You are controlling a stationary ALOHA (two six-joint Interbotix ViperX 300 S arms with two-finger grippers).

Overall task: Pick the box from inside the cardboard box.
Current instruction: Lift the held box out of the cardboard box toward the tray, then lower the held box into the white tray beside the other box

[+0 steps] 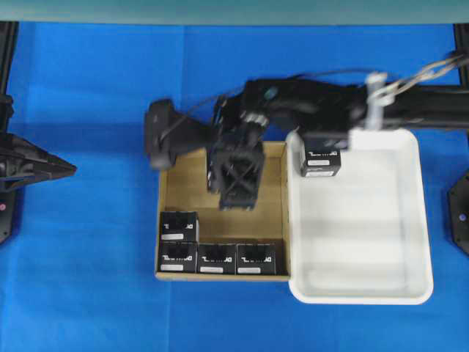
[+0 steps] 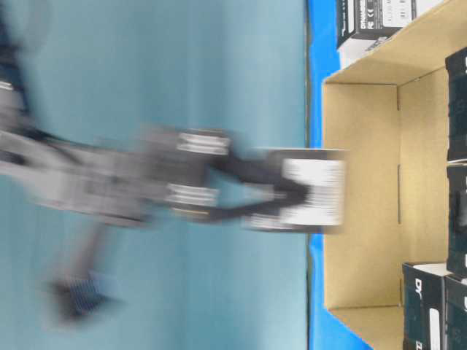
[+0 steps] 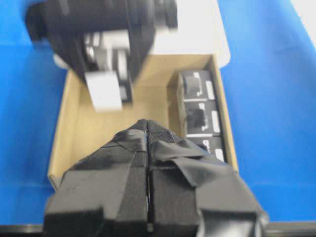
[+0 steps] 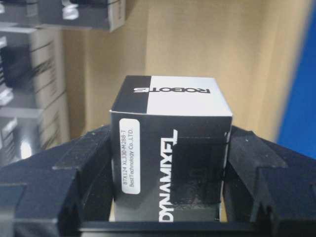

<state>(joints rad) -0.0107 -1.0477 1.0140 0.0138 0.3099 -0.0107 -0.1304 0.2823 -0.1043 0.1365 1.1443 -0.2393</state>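
Note:
The cardboard box [image 1: 187,183] lies mid-table. My right gripper [image 1: 236,187] reaches across into it from the right. In the right wrist view that gripper [image 4: 170,148] is shut on a black box [image 4: 168,118] with white DYNAMIXEL lettering and a small white label. In the table-level view the held box [image 2: 310,191] is blurred and sits level with the carton's rim [image 2: 325,84]. Several more black boxes [image 1: 216,258] line the carton's near and left walls. My left gripper [image 3: 148,123] is shut on nothing, off at the left [image 1: 69,169].
A white plastic tray [image 1: 366,242] touches the carton's right side and holds one black box [image 1: 320,161] in its far left corner. Blue cloth [image 1: 88,279] covers the table around both. The right arm [image 1: 322,103] spans the tray's far edge.

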